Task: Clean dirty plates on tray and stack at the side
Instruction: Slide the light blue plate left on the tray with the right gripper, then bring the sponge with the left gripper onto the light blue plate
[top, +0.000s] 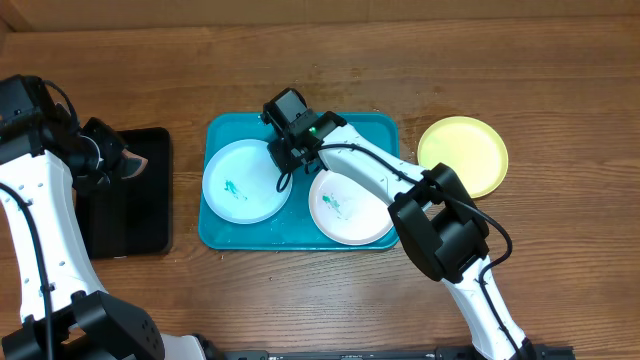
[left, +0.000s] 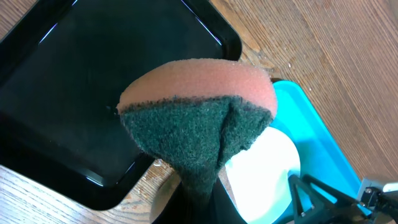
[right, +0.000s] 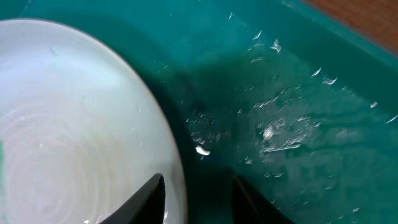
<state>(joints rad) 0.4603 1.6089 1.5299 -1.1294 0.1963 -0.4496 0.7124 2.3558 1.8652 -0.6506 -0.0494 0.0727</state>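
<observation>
Far left: a black tray (top: 130, 215) lies on the table (top: 300, 300). Nothing is visible in it. The left claw (left: 199, 208) hangs above it, clenched on a sponge (left: 205, 93) with a pink top and a dark green scouring face.

Centre: the turquoise tray (top: 230, 128) lies just beside the black tray, not touching it. It holds two plates side by side.
- The mint-blue plate (top: 240, 170) is in the tray's left half and has a small teal smear near its middle.
- The white plate (top: 352, 215) is in the right half and also has a teal smear.
- The bare tray floor carries water droplets (right: 273, 130).

The right claw (right: 199, 183) is low over the tray at the mint-blue plate's right edge. Its jaws stand apart, with one finger over the plate and the other over the wet floor. The rim lies between them and is not gripped.

Right: the yellow-green plate (top: 462, 155) lies alone on the table, just beside the tray's right end. No marks are visible on it.
</observation>
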